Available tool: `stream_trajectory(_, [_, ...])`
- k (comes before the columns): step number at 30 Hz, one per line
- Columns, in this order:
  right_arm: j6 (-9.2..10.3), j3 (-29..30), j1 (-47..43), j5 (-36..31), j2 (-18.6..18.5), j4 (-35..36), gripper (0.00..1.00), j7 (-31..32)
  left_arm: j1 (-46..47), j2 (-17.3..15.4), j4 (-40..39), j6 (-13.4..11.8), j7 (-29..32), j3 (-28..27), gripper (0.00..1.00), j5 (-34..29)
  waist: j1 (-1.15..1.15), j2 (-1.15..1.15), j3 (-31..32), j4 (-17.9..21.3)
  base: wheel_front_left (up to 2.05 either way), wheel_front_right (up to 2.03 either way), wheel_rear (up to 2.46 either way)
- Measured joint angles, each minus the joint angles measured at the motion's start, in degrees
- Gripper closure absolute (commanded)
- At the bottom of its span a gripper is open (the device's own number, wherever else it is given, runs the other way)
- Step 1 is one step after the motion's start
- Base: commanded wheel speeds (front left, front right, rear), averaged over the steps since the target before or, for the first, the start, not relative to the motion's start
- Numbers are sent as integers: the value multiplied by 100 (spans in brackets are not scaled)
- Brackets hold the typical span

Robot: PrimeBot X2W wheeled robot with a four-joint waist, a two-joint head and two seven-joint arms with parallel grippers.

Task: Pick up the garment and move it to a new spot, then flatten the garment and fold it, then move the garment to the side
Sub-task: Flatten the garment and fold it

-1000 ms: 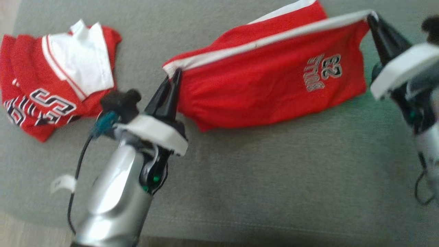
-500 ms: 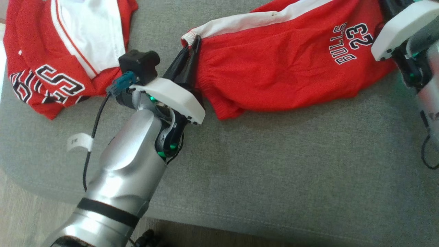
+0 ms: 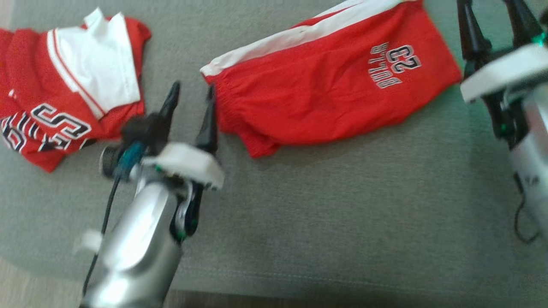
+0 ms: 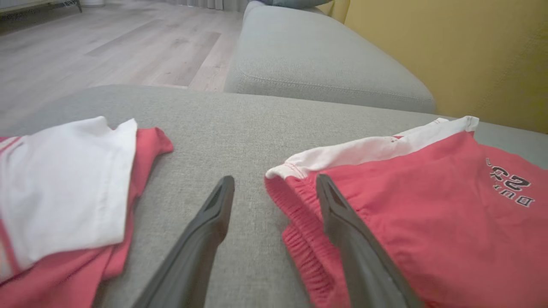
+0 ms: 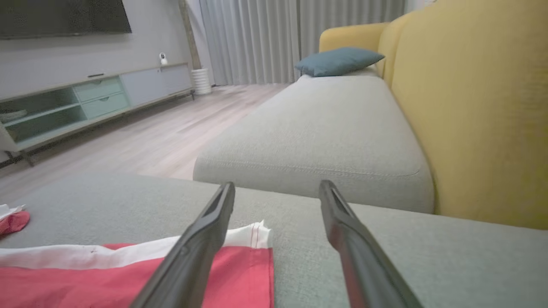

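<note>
Head view first: left gripper (image 3: 192, 87) sits closest, fingers spread wide w/ nothing between them, parked just beside the waistband end of the red shorts (image 3: 325, 98). Left wrist view has one finger overlapping the elastic edge of the shorts (image 4: 428, 222), can't tell if it's actually touching. Right gripper (image 3: 490, 17) is at the other end by the leg hem, fingers also wide apart and empty; right wrist view shows the hem corner (image 5: 128, 282) lying under that gripper (image 5: 277, 185).

Shorts lie loose on the grey seat cushion (image 3: 342, 222), mostly flat, white side stripe along the far edge, "BULLS 23" print near the right end. Well apart on the robot's left there's a crumpled red/white jersey (image 3: 64, 94) on the same cushion.

Further back, a 2nd grey cushion (image 5: 317, 128) continues the sofa, yellow backrest (image 5: 471, 107) running along the right side, blue pillow (image 5: 338, 60) at the far end. Beyond that is a light wood floor (image 5: 162, 137), a low cabinet (image 5: 85, 98) on the wall w/ a TV (image 5: 64, 15) above it, and grey curtains (image 5: 278, 38) in the bg.
</note>
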State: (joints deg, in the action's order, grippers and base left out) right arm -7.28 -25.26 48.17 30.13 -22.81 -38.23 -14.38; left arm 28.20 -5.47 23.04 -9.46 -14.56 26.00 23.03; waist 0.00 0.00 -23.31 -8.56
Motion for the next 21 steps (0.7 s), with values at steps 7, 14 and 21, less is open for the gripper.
stream_trajectory(7, [0, 1067, -1627, -647, 359, 1055, 0, 0, -880, -178, -876, -269, 0, -449, 0, -421, 0, 0, 398, 262, 0, 0, 0])
stream_trajectory(14, [0, 1824, -3173, -1310, 1057, 2253, 0, 245, -1444, -366, -1388, -370, -9, -655, 0, -694, 0, 0, 823, 566, 0, 0, 0])
stream_trajectory(21, [0, 2136, -4270, -1737, 1523, 3462, 0, 849, -1951, -441, -1631, -497, -9, -665, 0, -939, 0, 0, 1142, 825, 0, 0, 0])
